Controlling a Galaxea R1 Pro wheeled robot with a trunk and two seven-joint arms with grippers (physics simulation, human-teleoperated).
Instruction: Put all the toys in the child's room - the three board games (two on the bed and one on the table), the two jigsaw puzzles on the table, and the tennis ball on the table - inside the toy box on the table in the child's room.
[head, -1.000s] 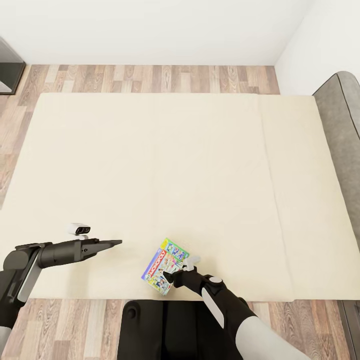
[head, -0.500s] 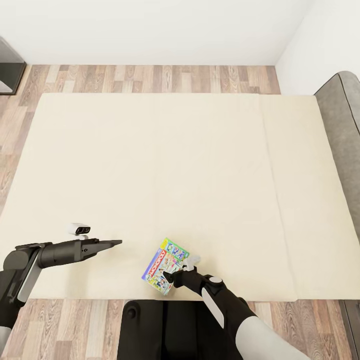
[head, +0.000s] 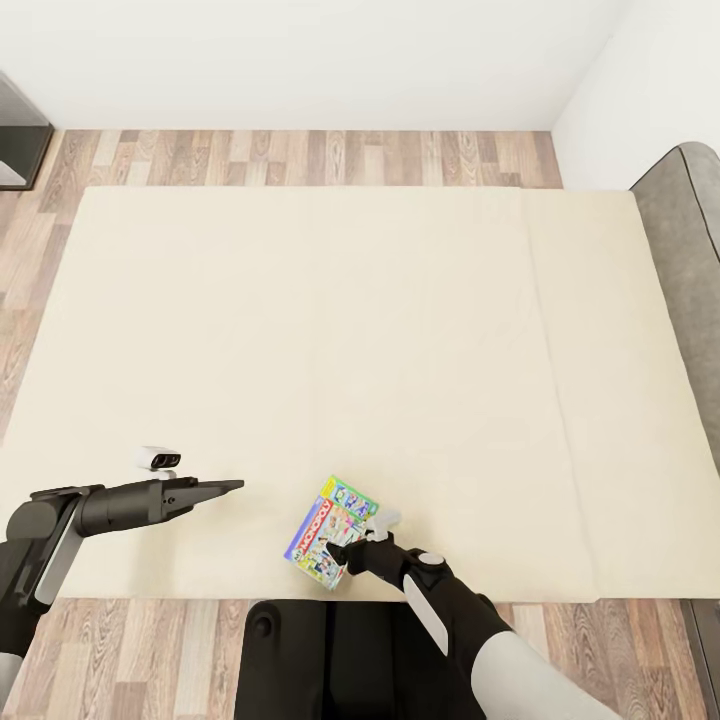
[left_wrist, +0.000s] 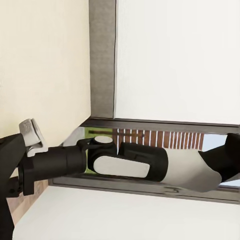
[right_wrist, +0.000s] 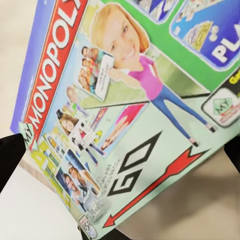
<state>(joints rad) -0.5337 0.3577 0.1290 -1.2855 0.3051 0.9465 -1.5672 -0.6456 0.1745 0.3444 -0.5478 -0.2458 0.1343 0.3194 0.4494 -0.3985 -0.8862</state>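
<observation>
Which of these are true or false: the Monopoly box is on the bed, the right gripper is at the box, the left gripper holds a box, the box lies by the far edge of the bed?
1. The Monopoly box is on the bed. True.
2. The right gripper is at the box. True.
3. The left gripper holds a box. False: it is open and empty, apart from the box.
4. The box lies by the bed's far edge. False: it lies by the near edge, close to the robot.

I see the Monopoly board game (head: 330, 532) lying on the bed (head: 300, 330) near its front edge, my right gripper (head: 345, 553) at the box's near corner, my left gripper (head: 225, 487) over the mattress well to its left.
</observation>
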